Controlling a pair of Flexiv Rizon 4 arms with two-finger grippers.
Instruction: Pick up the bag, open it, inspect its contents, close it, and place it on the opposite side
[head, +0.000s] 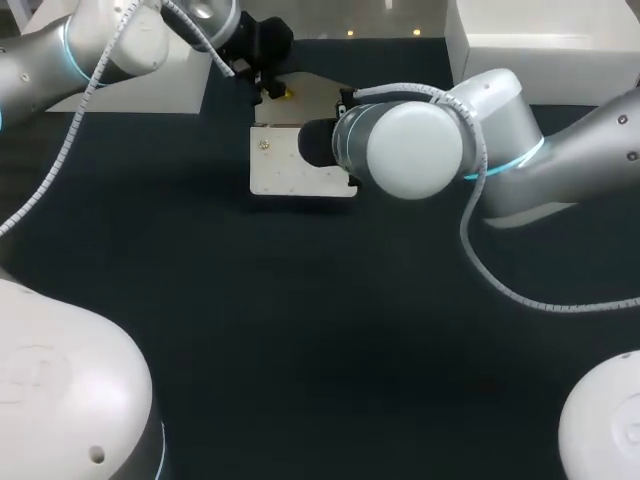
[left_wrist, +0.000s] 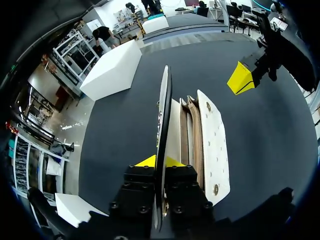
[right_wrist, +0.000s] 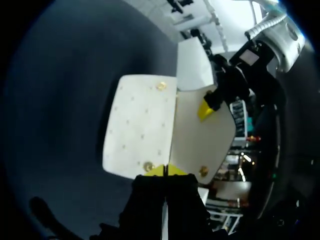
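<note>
**Head view:** The white bag (head: 290, 170) lies open on the dark table (head: 300, 330), toward its far middle, with its flap (head: 315, 95) on the far side. Our left arm (head: 90, 45) comes in from the far left corner, and our left gripper (head: 280, 92) meets the flap's edge. Our right arm (head: 560, 150) reaches in from the right. Its rounded wrist joint (head: 400, 150) covers the bag's right end and hides our right gripper.

**Left wrist view:** Our left gripper (left_wrist: 161, 161) is clamped on the flap (left_wrist: 163, 115), with a yellow tip on each face of the thin sheet. The flap stands edge-on ahead of the fingers. Beside it the bag (left_wrist: 175, 130) gapes, showing brown inner pockets (left_wrist: 192, 135). The dotted panel (left_wrist: 214, 145), set with brass studs, is folded out on the pockets' other side. Our right gripper (left_wrist: 241, 79) hangs just past the far end of that panel and apart from it, its yellow tips drawn together.

**Right wrist view:** Our right gripper (right_wrist: 165, 170) is narrow, tips together. It sits just at the bag's near edge, where the dotted panel (right_wrist: 140, 125) meets the flap (right_wrist: 200, 140). At the flap's far edge our left gripper (right_wrist: 206, 109) pinches the sheet.
</note>
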